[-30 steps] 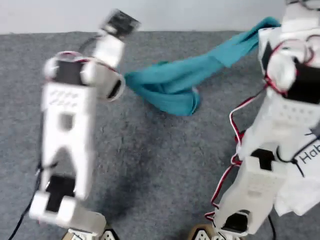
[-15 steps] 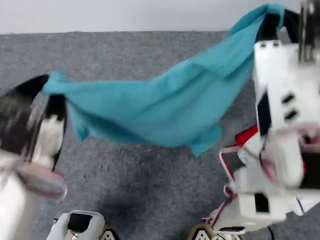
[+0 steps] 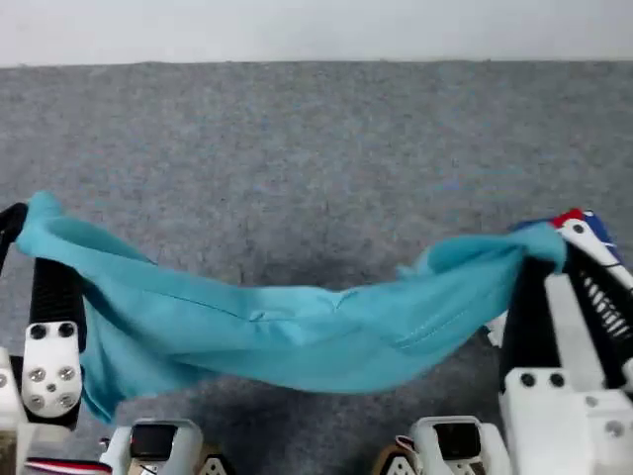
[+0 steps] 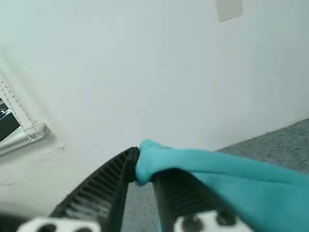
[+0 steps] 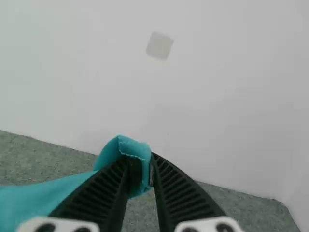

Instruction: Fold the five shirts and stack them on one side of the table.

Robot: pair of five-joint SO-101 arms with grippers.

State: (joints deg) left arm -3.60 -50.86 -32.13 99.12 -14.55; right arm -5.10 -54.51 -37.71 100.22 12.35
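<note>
my left gripper is clamped on one end of the teal shirt, and my right gripper is pinched tight on the other end. the cloth hangs stretched between the two, sagging in the middle, held up over the near part of the grey table.

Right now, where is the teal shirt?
In the high view the teal shirt hangs stretched above the table's near side, one end pinched in the left gripper, the other in the right gripper.
</note>
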